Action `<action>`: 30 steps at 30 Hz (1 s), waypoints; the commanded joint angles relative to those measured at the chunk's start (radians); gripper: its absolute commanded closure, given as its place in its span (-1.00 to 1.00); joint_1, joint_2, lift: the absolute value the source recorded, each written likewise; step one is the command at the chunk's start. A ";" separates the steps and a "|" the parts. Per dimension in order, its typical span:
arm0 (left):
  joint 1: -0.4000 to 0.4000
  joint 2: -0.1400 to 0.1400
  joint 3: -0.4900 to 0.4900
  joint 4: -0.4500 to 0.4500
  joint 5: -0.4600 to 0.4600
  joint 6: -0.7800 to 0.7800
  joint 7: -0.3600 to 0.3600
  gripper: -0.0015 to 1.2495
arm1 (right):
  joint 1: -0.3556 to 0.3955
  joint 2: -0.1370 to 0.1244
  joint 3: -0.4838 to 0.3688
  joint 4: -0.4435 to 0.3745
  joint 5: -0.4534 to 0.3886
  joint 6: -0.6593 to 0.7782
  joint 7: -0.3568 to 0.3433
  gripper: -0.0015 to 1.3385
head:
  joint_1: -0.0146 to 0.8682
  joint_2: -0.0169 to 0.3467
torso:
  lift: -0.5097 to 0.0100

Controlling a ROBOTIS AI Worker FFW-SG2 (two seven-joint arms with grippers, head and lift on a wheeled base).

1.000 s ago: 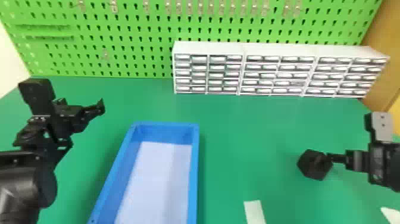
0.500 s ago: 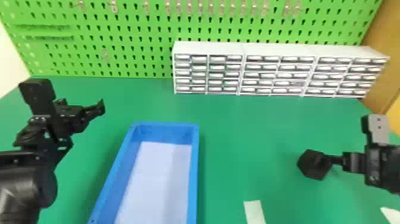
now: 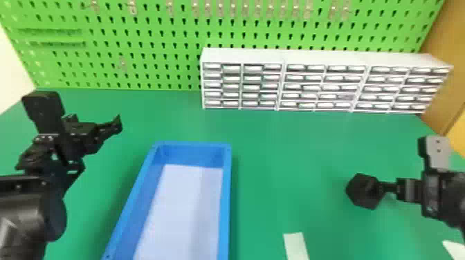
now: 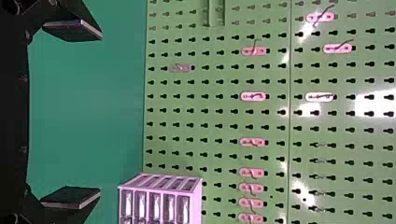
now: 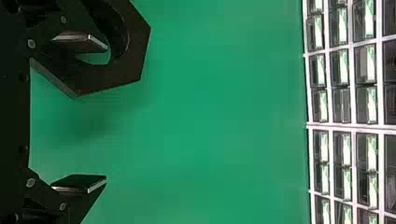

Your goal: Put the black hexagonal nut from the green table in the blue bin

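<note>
The black hexagonal nut (image 3: pixel 363 193) lies on the green table (image 3: pixel 283 148), well right of the blue bin (image 3: pixel 226 193). From the right edge, my right gripper (image 3: pixel 390 187) extends to the nut's near right side. In the right wrist view the right gripper (image 5: pixel 107 112) has its fingers wide apart; one overlaps the hole of the nut (image 5: pixel 135 51), and whether it touches cannot be told. My left gripper (image 3: pixel 118 125) is parked over the table's left part, left of the bin. Nothing is between the fingers of the left gripper (image 4: pixel 100 113), which is open.
A white drawer cabinet (image 3: pixel 242 55) stands along the back, before a green pegboard (image 3: pixel 155 38). One pale strip (image 3: pixel 296 247) lies near the front, right of the bin, and a white piece (image 3: pixel 455 249) is at the lower right corner.
My right gripper has shifted slightly left, closer in over the nut. The nut and my left arm have stayed in place.
</note>
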 commanded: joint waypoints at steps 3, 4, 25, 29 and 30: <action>-0.003 0.000 -0.001 0.000 0.000 0.000 0.000 -0.82 | -0.003 0.000 -0.002 0.010 0.011 -0.010 0.000 -0.56 | 0.54 -0.73 | 0.58; -0.003 0.000 -0.001 0.000 0.000 0.000 0.000 -0.82 | -0.005 0.000 -0.002 0.013 0.011 -0.010 0.000 -0.56 | 0.54 -0.73 | 0.58; -0.004 0.000 -0.003 0.000 0.000 0.000 -0.002 -0.82 | 0.002 0.017 -0.016 0.059 0.011 -0.056 0.000 -0.56 | 0.54 -0.73 | 0.58; -0.004 0.000 -0.004 0.002 -0.001 0.000 -0.002 -0.82 | -0.001 0.016 -0.014 0.061 0.013 -0.056 0.000 -0.54 | 0.54 -0.73 | 0.58; -0.004 0.000 -0.004 0.002 -0.001 0.000 -0.002 -0.82 | -0.003 0.016 -0.014 0.061 0.011 -0.056 0.000 -0.50 | 0.54 -0.73 | 0.58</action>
